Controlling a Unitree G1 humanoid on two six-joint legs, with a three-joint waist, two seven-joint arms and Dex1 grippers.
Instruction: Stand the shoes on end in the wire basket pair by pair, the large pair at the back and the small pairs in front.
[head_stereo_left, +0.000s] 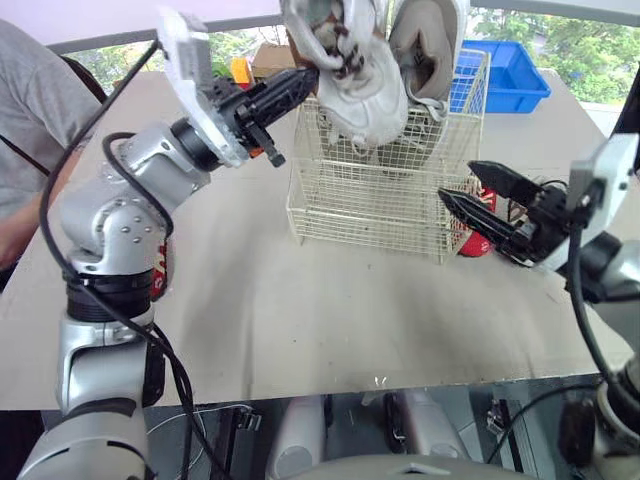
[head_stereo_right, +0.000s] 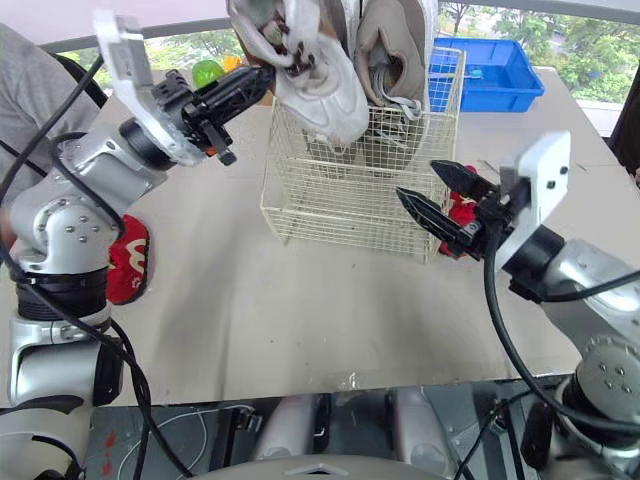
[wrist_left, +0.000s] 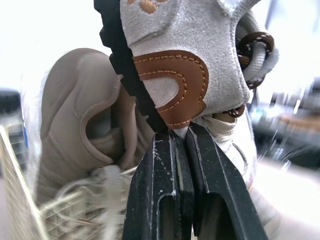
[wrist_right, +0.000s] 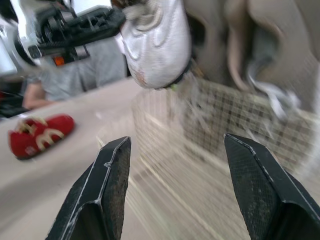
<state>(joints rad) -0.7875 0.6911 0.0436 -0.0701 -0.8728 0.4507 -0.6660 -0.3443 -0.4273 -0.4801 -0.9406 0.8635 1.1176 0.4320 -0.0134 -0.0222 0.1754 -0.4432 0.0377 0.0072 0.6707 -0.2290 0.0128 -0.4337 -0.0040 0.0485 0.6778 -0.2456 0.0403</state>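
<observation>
Where windows (head_stereo_left: 590, 45) show trees (head_stereo_right: 500, 22), a beige table (head_stereo_left: 300, 320) bears the wire basket (head_stereo_left: 370, 205).

- Right claw (head_stereo_right: 417, 180) hangs with its fingers partly open, and the wire basket (head_stereo_left: 370, 200) wall stands right ahead of the tips: blocked that way.
- A red shoe (head_stereo_left: 472, 240) lies just beside those fingers, tight against the basket's corner, so that side is crowded.
- Inward from this claw there's bare table (head_stereo_left: 300, 320), wide open.
- Left claw (head_stereo_left: 308, 80) is clamped on a white shoe (head_stereo_left: 365, 95) over the basket rim; beneath that shoe the basket's front looks free.
- Beyond the white shoe, a beige shoe (head_stereo_left: 425, 50) stands upright and fills the back.
- Past the basket, a blue bin (head_stereo_left: 515, 75) closes off the far side.
- Well below the left claw, by its elbow, a second red shoe (head_stereo_right: 125, 260) lies on the table.
</observation>
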